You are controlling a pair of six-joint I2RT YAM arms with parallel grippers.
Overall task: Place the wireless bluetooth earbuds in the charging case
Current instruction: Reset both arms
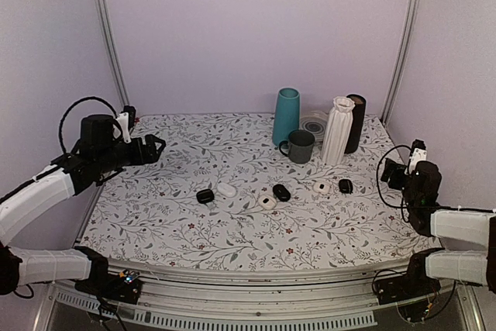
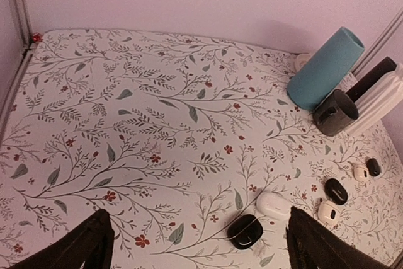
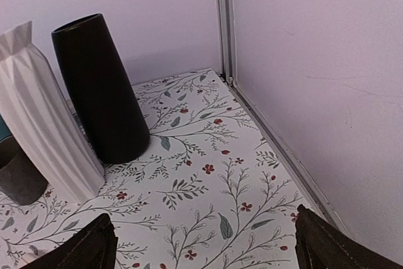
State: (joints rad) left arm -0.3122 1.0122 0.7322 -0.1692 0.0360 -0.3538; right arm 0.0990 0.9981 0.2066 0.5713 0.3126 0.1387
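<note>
Dark earbuds [image 1: 281, 192] lying apart; black charging case [image 1: 204, 196] left.

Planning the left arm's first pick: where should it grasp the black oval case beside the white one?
Probably the black case across its narrower width, the left pincer coming straight down: it lies flat and low. Turn the wrist so the close-lying white case stays outside the grip.

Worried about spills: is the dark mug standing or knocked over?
Standing: the mug rests on its base, open mouth facing up, beside the teal vase.
</note>
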